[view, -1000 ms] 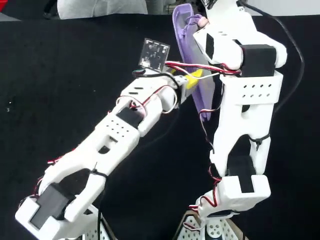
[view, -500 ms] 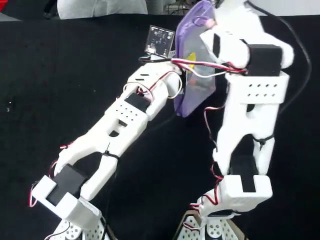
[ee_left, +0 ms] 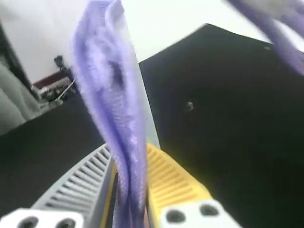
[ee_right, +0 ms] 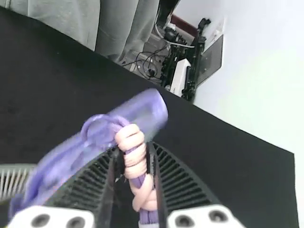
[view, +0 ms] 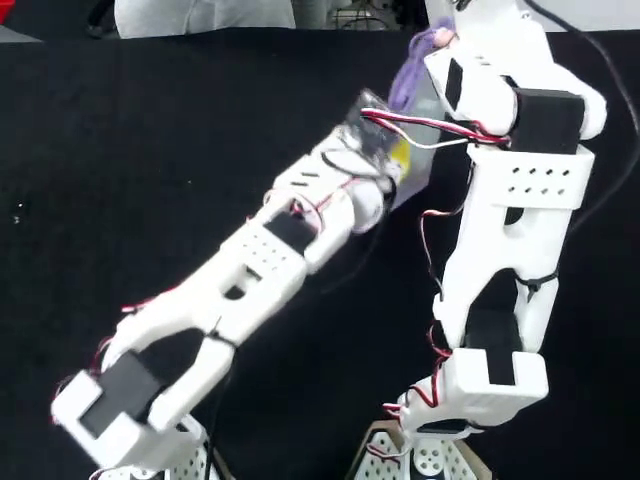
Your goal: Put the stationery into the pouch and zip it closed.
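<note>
Left fingers [ee_left: 171, 180]: my left gripper [ee_left: 130, 199] is clamped on the pouch [ee_left: 114, 95], with its purple edge pinched between the grey pad and the yellow one.
Right fingers [ee_right: 185, 190]: my right gripper [ee_right: 135, 190] is shut tight on the pull cord [ee_right: 130, 147], the pink and purple loop at the end of the pouch.
Pouch: it is off the table [view: 150, 150], strung in the air between the two grippers towards the far side.
Change: a second ago it hung broadside. My left arm has since shifted slightly across, so its wrist now covers most of the pouch, and my right gripper has carried the cord higher and farther back.
Meaning: I read this as the zip being drawn, left bracing and right pulling. I cannot tell how far it has closed, nor whether the stationery is inside.
</note>
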### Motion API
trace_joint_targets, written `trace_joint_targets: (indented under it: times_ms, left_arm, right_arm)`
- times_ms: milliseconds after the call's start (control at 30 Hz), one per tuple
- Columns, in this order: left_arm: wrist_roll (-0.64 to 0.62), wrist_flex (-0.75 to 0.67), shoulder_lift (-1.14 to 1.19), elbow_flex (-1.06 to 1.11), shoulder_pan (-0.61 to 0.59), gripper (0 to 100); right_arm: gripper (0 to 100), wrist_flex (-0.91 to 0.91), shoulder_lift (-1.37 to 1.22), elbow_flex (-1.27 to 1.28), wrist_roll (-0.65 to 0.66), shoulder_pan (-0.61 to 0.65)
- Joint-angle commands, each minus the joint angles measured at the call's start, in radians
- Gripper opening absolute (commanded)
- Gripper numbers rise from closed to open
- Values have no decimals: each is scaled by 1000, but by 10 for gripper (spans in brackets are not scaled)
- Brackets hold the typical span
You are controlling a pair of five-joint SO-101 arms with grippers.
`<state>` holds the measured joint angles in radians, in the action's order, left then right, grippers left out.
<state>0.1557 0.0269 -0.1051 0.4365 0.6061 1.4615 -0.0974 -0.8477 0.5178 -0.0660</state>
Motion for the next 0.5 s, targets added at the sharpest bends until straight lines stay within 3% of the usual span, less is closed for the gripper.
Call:
trace_joint_targets:
  times_ms: [0,467]
  left_arm:
    - [44,-6,-137,91,71,27]
    - [34,-6,-341,309,18,27]
  right_arm:
    - [11,-57,65,-15,5,-68]
    - [11,-110,-13,-13,5,-180]
